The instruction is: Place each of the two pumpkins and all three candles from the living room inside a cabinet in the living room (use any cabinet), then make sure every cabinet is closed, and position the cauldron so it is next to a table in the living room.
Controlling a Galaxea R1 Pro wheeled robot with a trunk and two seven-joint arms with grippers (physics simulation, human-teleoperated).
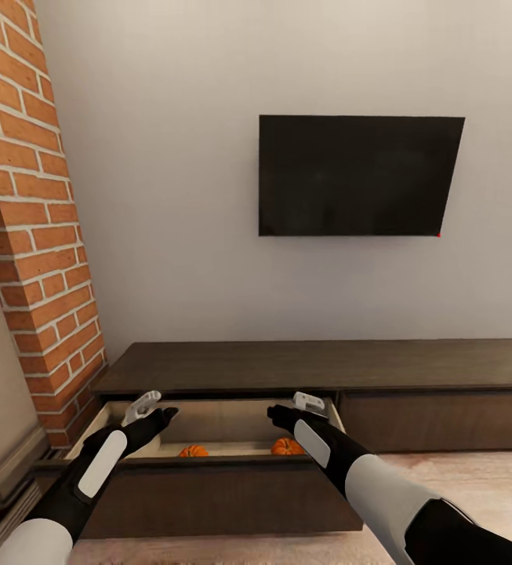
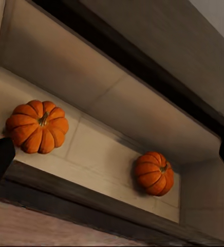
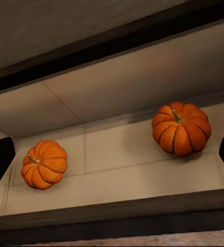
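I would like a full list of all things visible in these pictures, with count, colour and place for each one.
pumpkins: two, bright orange, side by side and apart on the floor of the open drawer.
cabinet: one, dark brown, long and low against the wall; its left drawer is pulled out, pale inside; its right front is shut.
television: one, black, mounted on the wall above the cabinet.
wall: pale grey, behind the cabinet.
brick column: one, red-orange, left of the cabinet.
floor: light beige, in front of the cabinet.
left gripper: one, black and white, open, above the drawer's left part, holding nothing.
right gripper: one, black and white, open, above the drawer's right part, holding nothing.
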